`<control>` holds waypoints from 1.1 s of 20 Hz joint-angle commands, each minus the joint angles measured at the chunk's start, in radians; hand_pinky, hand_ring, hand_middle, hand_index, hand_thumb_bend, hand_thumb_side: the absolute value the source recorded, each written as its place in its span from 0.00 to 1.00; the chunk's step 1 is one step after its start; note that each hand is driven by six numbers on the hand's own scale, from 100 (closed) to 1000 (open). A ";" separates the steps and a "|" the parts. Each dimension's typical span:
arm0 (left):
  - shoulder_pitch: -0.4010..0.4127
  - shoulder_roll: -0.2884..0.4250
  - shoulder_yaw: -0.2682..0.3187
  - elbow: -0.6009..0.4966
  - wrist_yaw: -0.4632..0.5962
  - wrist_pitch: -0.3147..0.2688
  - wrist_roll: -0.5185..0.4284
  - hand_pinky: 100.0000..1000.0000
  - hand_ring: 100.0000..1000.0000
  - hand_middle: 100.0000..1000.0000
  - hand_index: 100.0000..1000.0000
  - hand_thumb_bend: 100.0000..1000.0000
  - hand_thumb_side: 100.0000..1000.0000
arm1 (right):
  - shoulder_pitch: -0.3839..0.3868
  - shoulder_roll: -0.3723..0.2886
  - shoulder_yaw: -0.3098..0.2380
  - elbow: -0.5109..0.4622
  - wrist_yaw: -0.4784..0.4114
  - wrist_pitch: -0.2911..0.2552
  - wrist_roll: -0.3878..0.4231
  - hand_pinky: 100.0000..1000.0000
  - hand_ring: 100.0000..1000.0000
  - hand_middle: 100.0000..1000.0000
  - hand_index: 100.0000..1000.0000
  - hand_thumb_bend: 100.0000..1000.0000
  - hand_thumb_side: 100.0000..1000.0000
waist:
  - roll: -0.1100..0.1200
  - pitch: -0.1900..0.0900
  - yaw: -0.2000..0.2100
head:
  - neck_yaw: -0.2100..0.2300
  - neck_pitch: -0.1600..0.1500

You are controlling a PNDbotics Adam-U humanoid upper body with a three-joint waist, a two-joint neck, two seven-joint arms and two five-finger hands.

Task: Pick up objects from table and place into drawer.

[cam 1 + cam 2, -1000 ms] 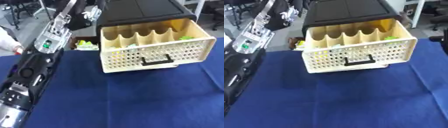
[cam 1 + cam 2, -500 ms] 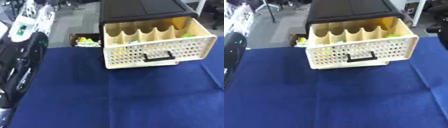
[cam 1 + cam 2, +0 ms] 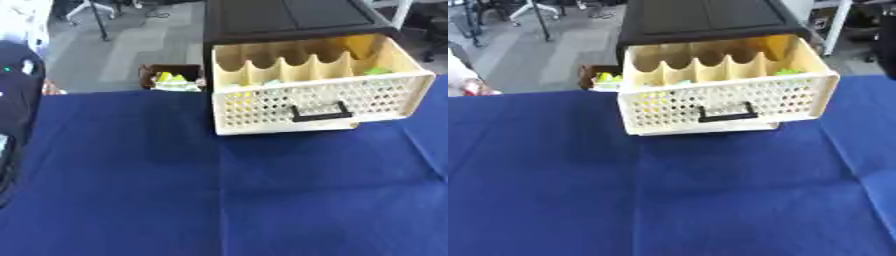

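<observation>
Open cream drawer (image 3: 726,102) w/ black handle (image 3: 728,113) on blue cloth (image 3: 667,195).

The blue-clothed worktop (image 3: 667,200) spreads bare across the lower and middle frame, giving open passage from either side. The one obstacle on it is the cream drawer (image 3: 726,102), pulled out at the upper centre from its black cabinet (image 3: 702,17); its top is open, with scalloped dividers across the back. A black arm (image 3: 16,120) crowds the left edge.
</observation>
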 commanded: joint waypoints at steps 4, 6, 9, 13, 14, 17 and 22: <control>0.100 0.099 0.037 -0.146 0.086 0.062 0.064 0.24 0.43 0.45 0.71 0.00 0.58 | -0.085 -0.159 0.115 -0.014 0.085 -0.081 0.080 0.67 0.08 0.18 0.73 0.00 0.97 | -0.018 -0.032 0.011 | -0.009 0.011; 0.144 0.114 0.042 -0.190 0.110 0.073 0.065 0.24 0.43 0.45 0.71 0.00 0.58 | -0.107 -0.204 0.154 -0.014 0.101 -0.104 0.108 0.67 0.11 0.21 0.74 0.00 0.99 | -0.025 -0.035 0.016 | -0.011 0.014; 0.208 0.130 0.049 -0.254 0.119 0.074 0.061 0.24 0.43 0.45 0.71 0.00 0.58 | -0.135 -0.268 0.217 -0.014 0.105 -0.137 0.147 0.68 0.15 0.25 0.74 0.00 1.00 | -0.035 -0.039 0.022 | -0.015 0.015; 0.294 0.123 0.058 -0.310 0.091 0.098 0.044 0.23 0.44 0.45 0.72 0.00 0.59 | -0.162 -0.354 0.302 -0.014 0.073 -0.171 0.200 0.70 0.25 0.32 0.78 0.00 1.00 | -0.044 -0.046 0.026 | -0.016 0.022; 0.315 0.119 0.059 -0.319 0.081 0.108 0.034 0.23 0.44 0.45 0.72 0.00 0.60 | -0.167 -0.375 0.323 -0.014 0.061 -0.178 0.213 0.70 0.27 0.35 0.80 0.00 1.00 | -0.046 -0.047 0.025 | -0.017 0.022; 0.378 0.105 0.073 -0.339 0.048 0.139 0.001 0.23 0.44 0.45 0.72 0.00 0.61 | -0.177 -0.429 0.386 -0.014 0.025 -0.195 0.252 0.71 0.34 0.40 0.82 0.00 1.00 | -0.049 -0.052 0.020 | -0.018 0.026; 0.488 0.083 0.099 -0.371 -0.004 0.172 -0.055 0.23 0.43 0.44 0.72 0.00 0.63 | -0.180 -0.468 0.454 -0.014 -0.035 -0.212 0.319 0.72 0.38 0.42 0.82 0.00 1.00 | -0.057 -0.058 0.011 | -0.011 0.034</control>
